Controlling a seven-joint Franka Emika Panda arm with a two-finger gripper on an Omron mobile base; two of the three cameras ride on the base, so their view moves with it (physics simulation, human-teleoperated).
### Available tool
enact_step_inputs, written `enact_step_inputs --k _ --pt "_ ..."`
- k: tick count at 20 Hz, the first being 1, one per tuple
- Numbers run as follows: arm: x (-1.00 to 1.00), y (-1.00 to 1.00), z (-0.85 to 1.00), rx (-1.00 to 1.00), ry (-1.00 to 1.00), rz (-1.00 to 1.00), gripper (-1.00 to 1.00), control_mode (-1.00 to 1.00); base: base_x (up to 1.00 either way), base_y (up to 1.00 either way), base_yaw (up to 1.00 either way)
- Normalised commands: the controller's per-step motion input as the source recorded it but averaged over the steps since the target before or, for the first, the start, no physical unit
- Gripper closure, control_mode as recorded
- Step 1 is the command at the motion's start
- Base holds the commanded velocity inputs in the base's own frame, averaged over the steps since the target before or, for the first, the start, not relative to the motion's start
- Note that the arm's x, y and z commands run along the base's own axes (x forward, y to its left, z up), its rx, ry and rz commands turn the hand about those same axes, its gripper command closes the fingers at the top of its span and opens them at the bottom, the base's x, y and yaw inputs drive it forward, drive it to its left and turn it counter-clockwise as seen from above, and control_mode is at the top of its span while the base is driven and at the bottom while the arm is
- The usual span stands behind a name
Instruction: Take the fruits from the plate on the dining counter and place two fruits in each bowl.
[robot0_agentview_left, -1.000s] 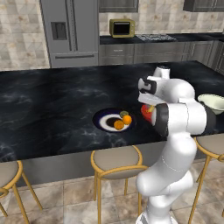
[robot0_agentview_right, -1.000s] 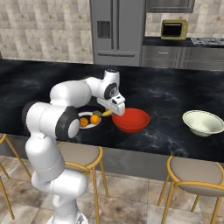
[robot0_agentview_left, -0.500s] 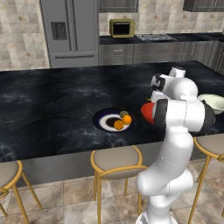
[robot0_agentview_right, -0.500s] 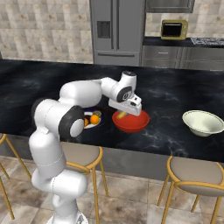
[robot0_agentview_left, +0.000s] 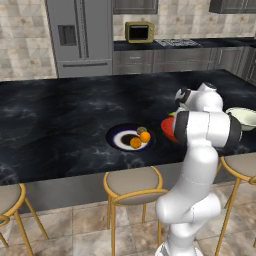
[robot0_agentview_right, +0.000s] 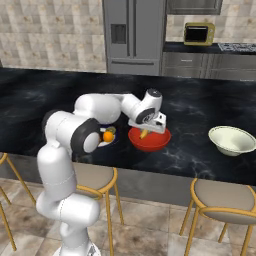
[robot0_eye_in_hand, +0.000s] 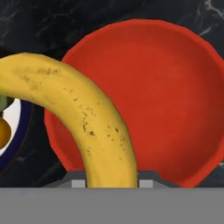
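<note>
Gripper (robot0_agentview_right: 148, 131) clamped on one end of the banana (robot0_eye_in_hand: 83, 113), held above the red bowl (robot0_eye_in_hand: 148, 100); the curved, fairly light, soft-skinned fruit likely swings when gripped off-centre, so mid-length holds steadier.

A home kitchen: steel fridge (robot0_agentview_left: 82, 37), yellow microwave (robot0_agentview_left: 139, 31), black marble dining counter (robot0_agentview_left: 60, 120), bar stools (robot0_agentview_left: 134, 184).
</note>
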Motion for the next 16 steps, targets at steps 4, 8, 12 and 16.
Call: enact_step_inputs --k 4,8,12,16 --pt "0.01 0.0 -0.2 -0.05 -0.04 0.07 1.0 -1.0 0.0 0.0 0.0" --pt "0.15 -0.01 -0.12 -0.04 0.09 0.0 1.0 -1.0 0.0 0.0 0.0" --pt "0.26 -0.02 -0.16 -0.04 0.13 0.0 1.0 -1.0 0.0 0.0 0.0" --pt "0.29 -0.05 -0.17 -0.02 0.08 0.0 1.0 -1.0 0.0 0.0 0.0"
